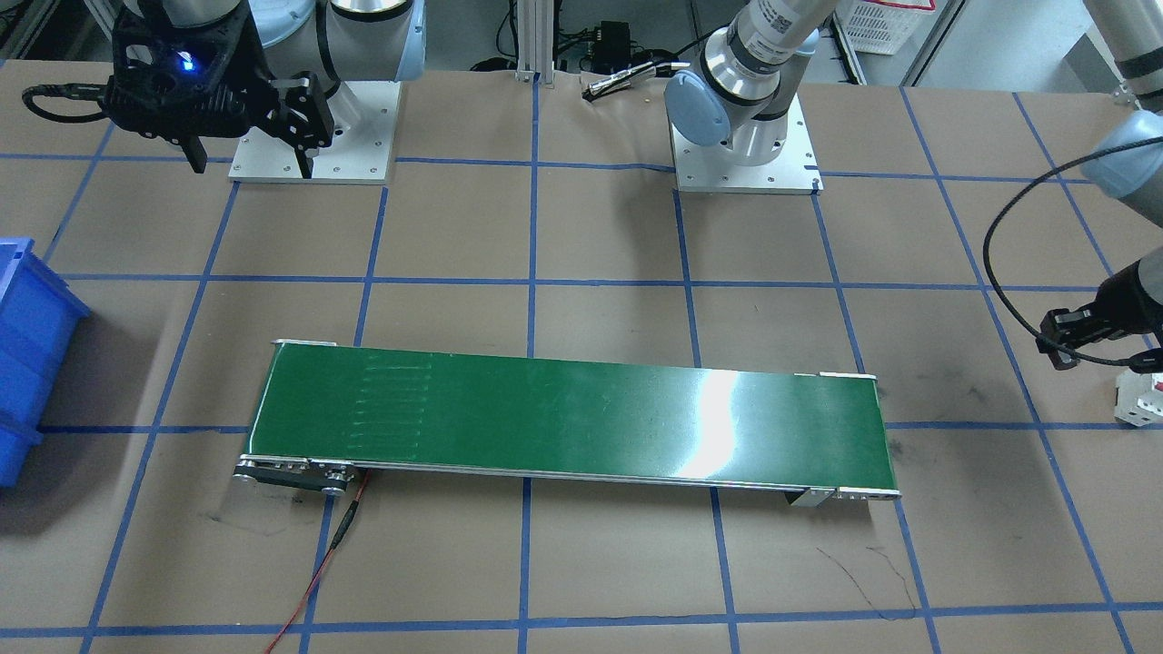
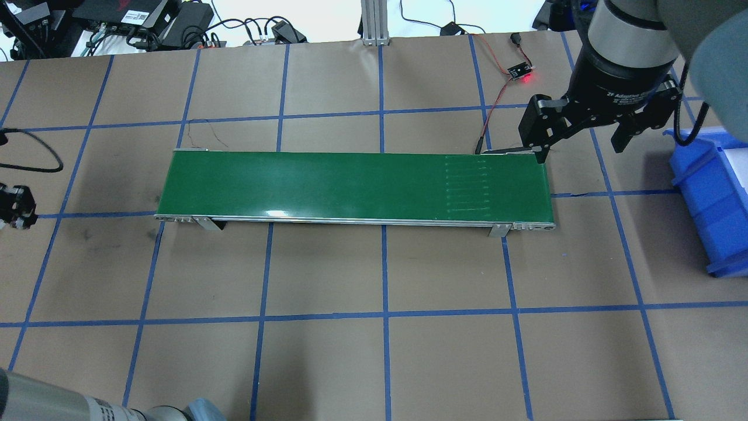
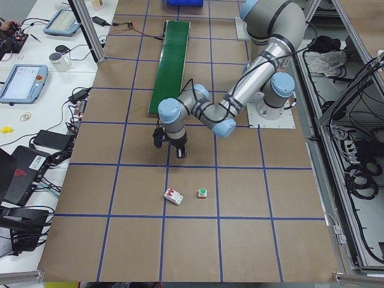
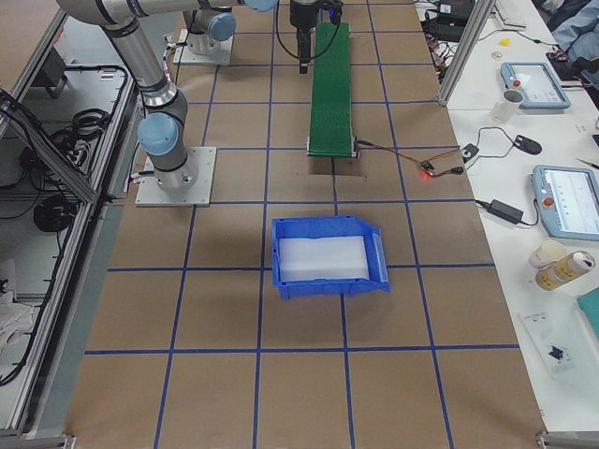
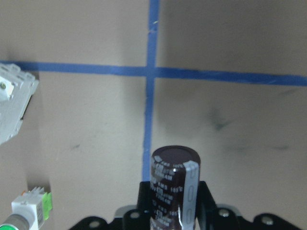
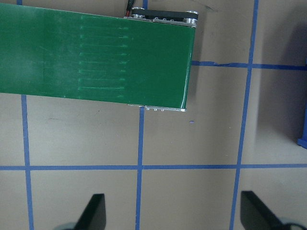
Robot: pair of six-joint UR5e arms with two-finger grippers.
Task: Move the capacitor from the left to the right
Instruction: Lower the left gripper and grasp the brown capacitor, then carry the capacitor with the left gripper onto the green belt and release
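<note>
The capacitor (image 5: 175, 184), a dark brown cylinder with a pale grey stripe, stands upright between the fingers of my left gripper (image 1: 1077, 334) in the left wrist view. That gripper is shut on it and hangs above the brown table, off the left end of the green conveyor belt (image 2: 350, 184). It also shows at the left edge of the overhead view (image 2: 16, 206). My right gripper (image 2: 579, 149) is open and empty, hovering over the belt's right end, and its two fingers show spread in the right wrist view (image 6: 96, 211).
A white-and-red boxy block (image 1: 1140, 400) and a green-capped white button (image 3: 203, 193) lie on the table near my left gripper. A blue bin (image 2: 713, 199) stands past the belt's right end. A red wire and a small board with a red light (image 2: 517, 71) lie behind the belt.
</note>
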